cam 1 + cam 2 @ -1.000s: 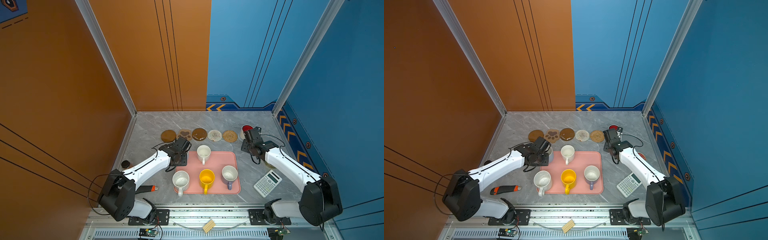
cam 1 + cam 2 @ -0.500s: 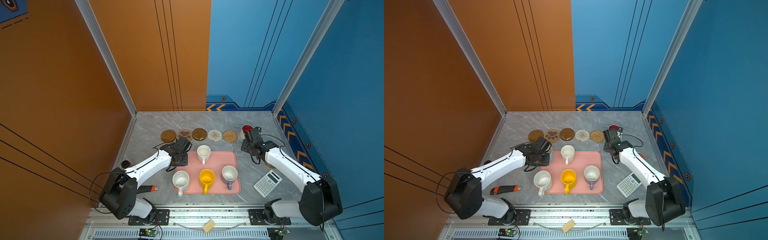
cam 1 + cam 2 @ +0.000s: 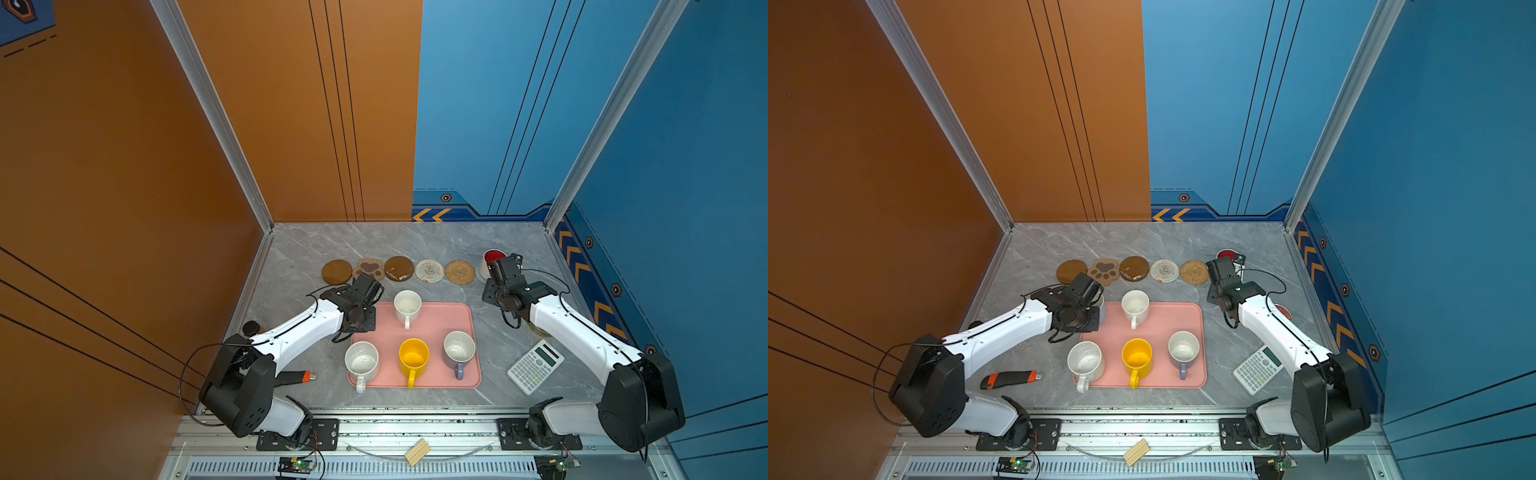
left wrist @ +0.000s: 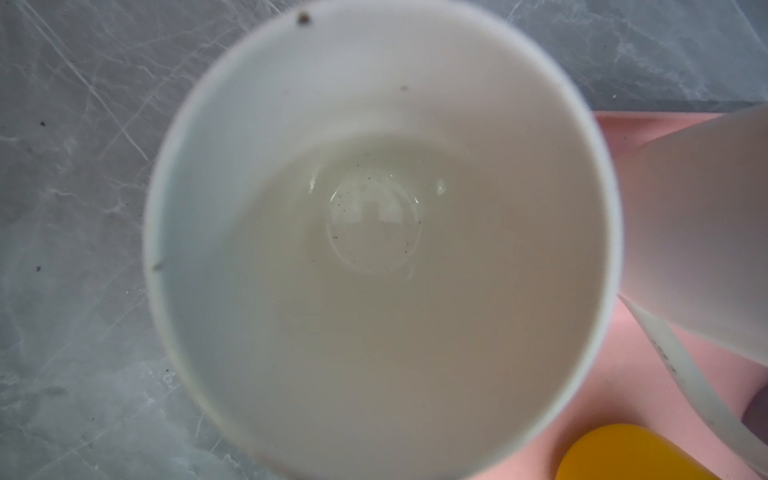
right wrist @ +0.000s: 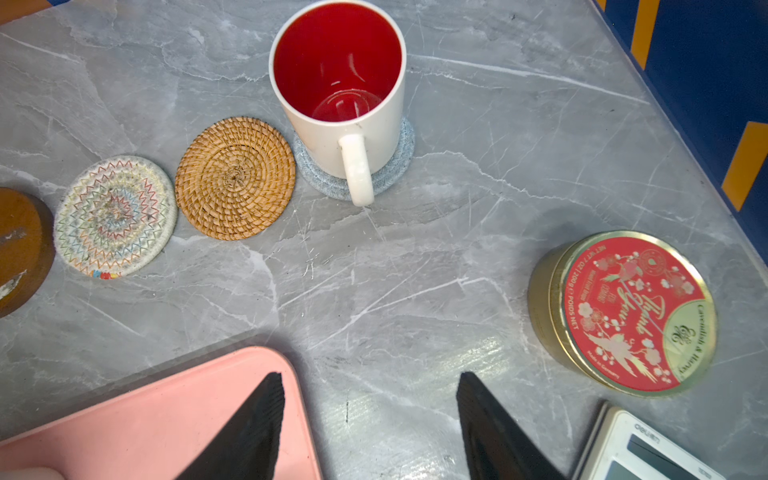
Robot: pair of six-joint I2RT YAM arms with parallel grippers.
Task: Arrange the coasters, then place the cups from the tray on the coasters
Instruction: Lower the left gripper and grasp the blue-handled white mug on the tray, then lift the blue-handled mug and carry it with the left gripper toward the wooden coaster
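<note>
On the grey desk [image 3: 415, 245], five coasters [image 3: 430, 271] lie bare behind the tray [image 3: 440, 320], and my left jaws have just pinched narrow, likely on the cup [image 4: 374, 249] at its left rear corner, so lifting comes next; my right jaws hang wide, empty.

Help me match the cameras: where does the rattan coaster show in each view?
In a top view: rattan coaster in the back row, left of the red-lined mug.
In a top view: same spot.
Left wrist: not in it.
Right wrist: coaster beside that mug.
Shared landmark: pink tray.
</note>
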